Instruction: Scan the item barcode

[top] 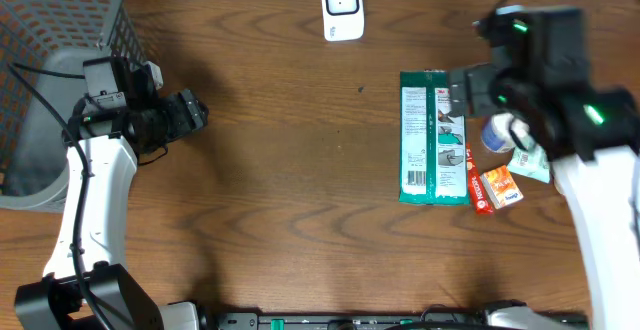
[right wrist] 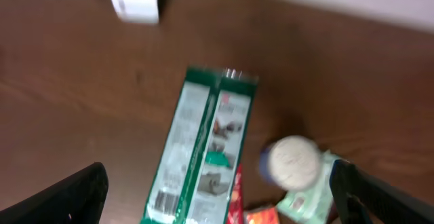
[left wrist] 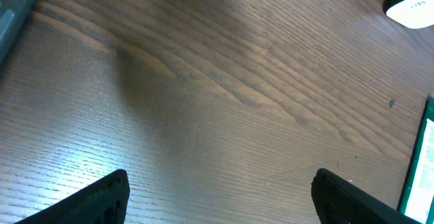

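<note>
Wood table (top: 300,170): grey basket (top: 60,10) at left, contents unclear; green pkg (top: 425,140) right.

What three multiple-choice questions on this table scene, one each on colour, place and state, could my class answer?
1. The long packet is: A red; B green; C yellow.
2. The white scanner stands: A on the packet; B at the table's far edge; C at its near edge.
3. The left hand and right hand are: A shut on the packet; B shut on the scanner; C open, gripping nothing.
Answers: B, its wrapper is green; B, it stands by the top edge in the overhead view; C, both pairs of fingers are spread wide.
</note>
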Robot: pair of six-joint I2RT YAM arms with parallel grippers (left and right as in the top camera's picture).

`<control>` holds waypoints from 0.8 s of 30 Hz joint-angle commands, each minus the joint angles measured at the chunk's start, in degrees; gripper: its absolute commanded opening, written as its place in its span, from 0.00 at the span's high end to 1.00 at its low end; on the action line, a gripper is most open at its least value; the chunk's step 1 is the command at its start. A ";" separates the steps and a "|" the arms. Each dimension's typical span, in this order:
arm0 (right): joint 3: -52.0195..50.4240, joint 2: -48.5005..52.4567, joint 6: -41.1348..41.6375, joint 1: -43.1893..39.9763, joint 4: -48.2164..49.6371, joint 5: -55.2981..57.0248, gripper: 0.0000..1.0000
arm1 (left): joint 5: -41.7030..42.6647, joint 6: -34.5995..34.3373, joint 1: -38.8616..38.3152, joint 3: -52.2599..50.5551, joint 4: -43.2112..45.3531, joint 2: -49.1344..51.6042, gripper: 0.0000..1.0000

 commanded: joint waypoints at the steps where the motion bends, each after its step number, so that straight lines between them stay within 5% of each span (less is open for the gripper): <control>1: 0.61 -6.69 -1.70 -0.39 -0.15 0.61 0.01 | -0.94 0.13 0.72 0.00 0.07 -0.66 0.13; 9: -6.86 -25.99 -2.21 -1.40 -2.23 0.59 0.01 | -0.94 0.13 0.72 0.00 0.07 -0.66 0.13; 24: -37.22 -64.17 -1.97 -5.11 -0.22 -1.18 0.01 | -0.94 0.13 0.72 0.00 0.07 -0.66 0.13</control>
